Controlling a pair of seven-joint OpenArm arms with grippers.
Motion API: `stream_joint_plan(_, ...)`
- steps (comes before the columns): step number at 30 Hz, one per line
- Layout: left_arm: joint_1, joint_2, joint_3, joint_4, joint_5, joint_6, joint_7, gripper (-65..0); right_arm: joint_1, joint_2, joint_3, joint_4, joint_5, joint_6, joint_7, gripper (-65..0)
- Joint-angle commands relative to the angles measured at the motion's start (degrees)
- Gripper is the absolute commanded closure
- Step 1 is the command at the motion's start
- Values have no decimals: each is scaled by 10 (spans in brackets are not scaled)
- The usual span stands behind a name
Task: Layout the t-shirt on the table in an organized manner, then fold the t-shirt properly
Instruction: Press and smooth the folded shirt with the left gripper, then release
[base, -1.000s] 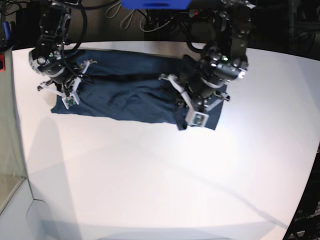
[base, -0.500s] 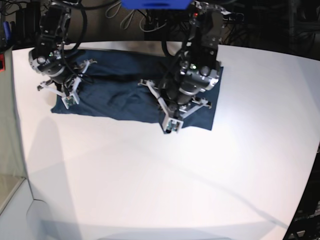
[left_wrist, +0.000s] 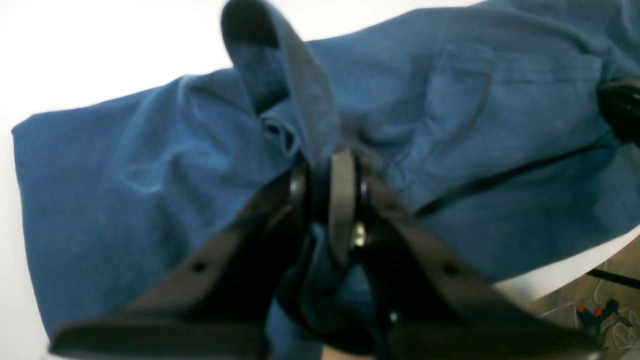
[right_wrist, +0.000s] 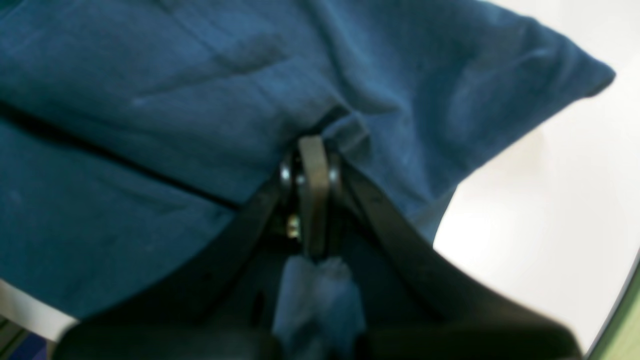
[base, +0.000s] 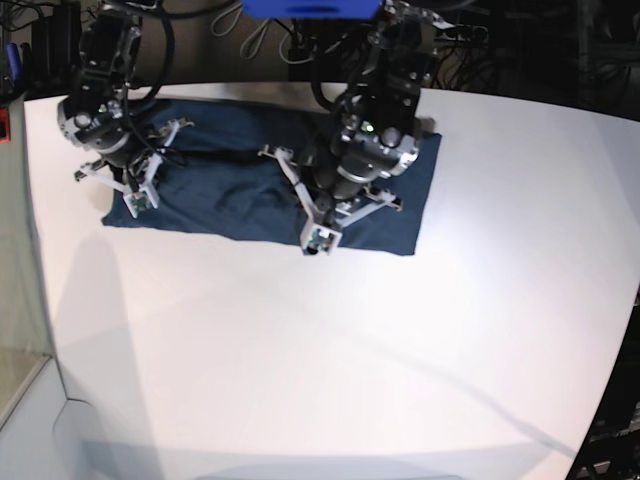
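T-shirt (base: 235, 190) lies across the upper part of the base view, dark navy, spread wide on the white table (base: 330, 370), w/ wrinkles thru the middle. Its lower edge runs from left-center to right of center; right end looks squared off.

Left gripper (left_wrist: 325, 175) sits center of the left wrist view, jaws pinched tight on a bunched ridge of t-shirt cloth; a fold of fabric stands up above the tips toward the top of frame, more cloth hangs betw. the arms of the jaws below. In base view this arm is over the shirt's middle-right, upper center of frame.

Right gripper (right_wrist: 310, 170) is mid-frame in the right wrist view, jaws pressed together w/ a pinch of t-shirt cloth caught at the tips, a pale-blue wad showing under them. A shirt corner points to the upper right, white table beyond it. In base view that arm is at upper left, over the shirt's left end.
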Motion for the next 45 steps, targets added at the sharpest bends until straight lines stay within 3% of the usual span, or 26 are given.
stream_joint_plan(1, -11, 6, 0, 13, -4, 2, -9, -26, 1, 5, 0, 7, -1, 0, -6, 0)
stream_joint_plan(6, -11, 6, 0, 17, -4, 2, -9, -225, 2, 5, 0, 8, -1, 0, -6, 0)
stream_joint_plan(8, -12, 6, 2, 17, -11, -4, -10, -229, 3, 5, 0, 8, -1, 0, -6, 0)
stream_joint_plan(13, -26, 6, -2, 18, -97, 1, -37, -233, 4, 5, 0, 8, -1, 0, -6, 0)
stream_joint_plan(17, -19, 5, -3, 56, -104, 2, -64, -233, 5, 6, 2, 8, -1, 0, -6, 0)
stream_joint_plan(20, -18, -11, -3, 74, -85, 15, -36, -230, 5, 15, 0, 8, -1, 0, -6, 0)
stream_joint_plan(23, -18, -27, 3, 77, -53, 63, -3, -219, 6, 17, 2, 8, -1, 0, -6, 0)
stream_joint_plan(26, -11, -46, 3, 77, -27, 114, 16, -104, 6, 17, 2, 8, -1, 0, -6, 0)
stream_joint_plan(28, -6, -56, 0, 76, -28, 126, 16, -8, 6, 17, 3, 8, -1, 0, -5, 0)
stream_joint_plan(30, -4, -61, 3, 73, -27, 131, 17, 0, 6, 17, 3, 8, -1, 0, -4, 0)
stream_joint_plan(37, -4, -60, 4, 11, -28, 126, 90, 0, 6, 17, 3, 7, -1, 0, -4, 0)
stream_joint_plan(40, -5, -63, 62, -23, -29, 122, 107, 0, 7, 17, 3, 7, -1, 0, -4, 0)
stream_joint_plan(43, -5, -86, 177, 16, -29, 64, 87, 0, 7, 17, 2, 5, -1, 0, -4, 0)
stream_joint_plan(45, -4, -90, 203, 49, -27, 37, 73, 0, 7, 17, 2, 5, -1, 0, -4, 0)
